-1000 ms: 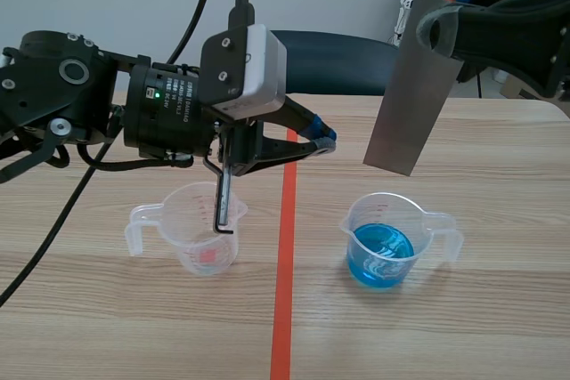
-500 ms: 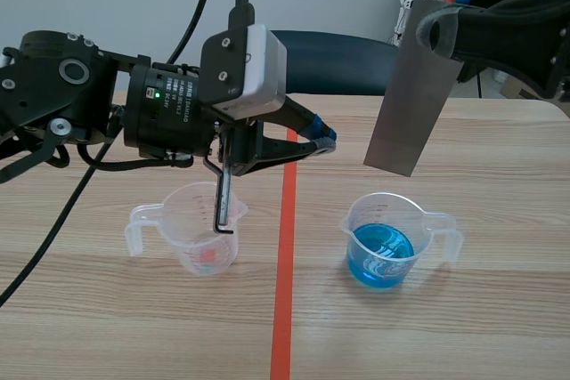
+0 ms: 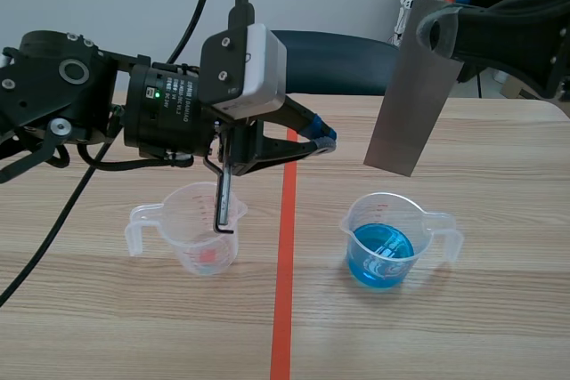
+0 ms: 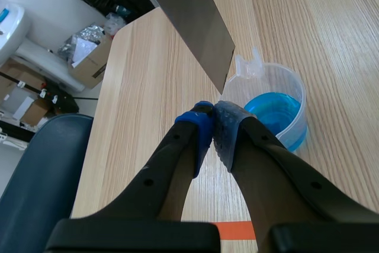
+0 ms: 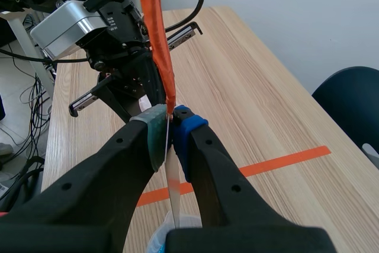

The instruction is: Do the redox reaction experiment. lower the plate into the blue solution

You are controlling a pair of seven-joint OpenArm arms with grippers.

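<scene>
A grey metal plate (image 3: 412,91) hangs tilted in the air with my right gripper (image 3: 436,31) shut on its top edge. Its lower edge is above and slightly behind a clear beaker of blue solution (image 3: 381,245) on the table. In the right wrist view the plate (image 5: 172,185) shows edge-on, pinched by the right gripper (image 5: 170,127). My left gripper (image 3: 325,137) is shut on nothing, held above the tape line between the two beakers. In the left wrist view the left gripper (image 4: 213,117) points toward the blue beaker (image 4: 277,109), with the plate (image 4: 188,19) above it.
A second clear beaker (image 3: 198,230), nearly empty, stands left of the orange tape line (image 3: 285,282), under my left arm. A dark blue chair (image 3: 343,60) is behind the table's far edge. Bare wood lies in front of both beakers.
</scene>
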